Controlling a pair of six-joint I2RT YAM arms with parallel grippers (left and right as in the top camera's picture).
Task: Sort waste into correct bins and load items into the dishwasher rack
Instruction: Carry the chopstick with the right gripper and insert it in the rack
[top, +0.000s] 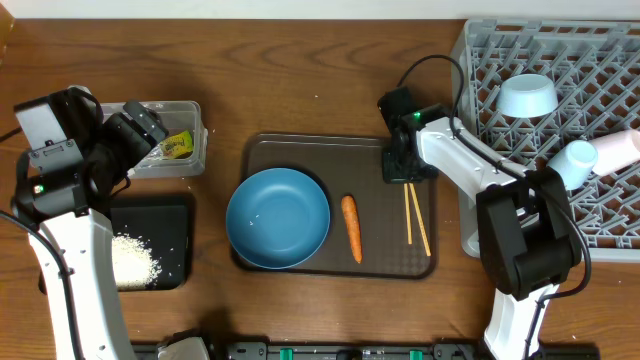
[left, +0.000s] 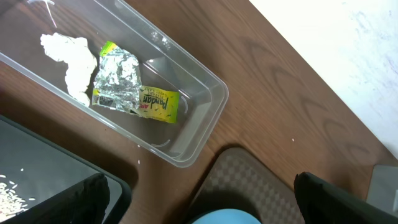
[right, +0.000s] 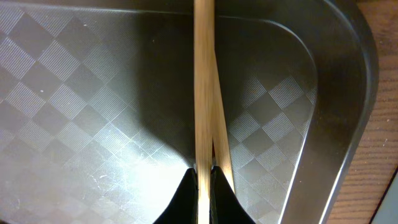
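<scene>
Item: chopsticks (right: 204, 74), centre frame, pinched at one end by my right gripper (right: 205, 177). Handling: lift level, keeping both sticks together. Left gripper (left: 205, 202), lower frame: jaws spread, empty.

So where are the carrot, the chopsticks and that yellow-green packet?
carrot (top: 350, 227), overhead view, its middle.
chopsticks (right: 204, 81), right wrist view, shaft of one stick.
yellow-green packet (left: 160, 104), left wrist view, its printed yellow face.

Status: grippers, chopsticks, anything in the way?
Left gripper open, empty. Right gripper shut on chopsticks, on brown tray. Carrot alongside, not touching.
</scene>
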